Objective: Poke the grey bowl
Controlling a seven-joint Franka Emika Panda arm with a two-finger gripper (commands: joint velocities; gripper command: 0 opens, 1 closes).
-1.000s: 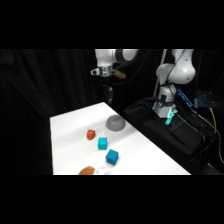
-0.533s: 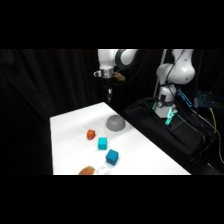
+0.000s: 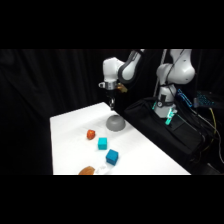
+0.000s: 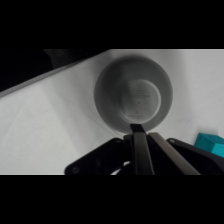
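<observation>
The grey bowl lies dome-side up near the far edge of the white table. My gripper hangs straight above it, a short gap over the dome's top. In the wrist view the grey bowl fills the middle, round and smooth. My gripper points at its near rim, its fingers pressed together into one narrow dark bar with nothing between them.
Two teal cubes and two orange-red lumps lie in front of the bowl. A black case runs along the table's right side. A teal cube shows at the wrist view's right edge.
My gripper has shifted a little to the right and down, closer over the bowl. The bowl and the other objects have stayed in place.
</observation>
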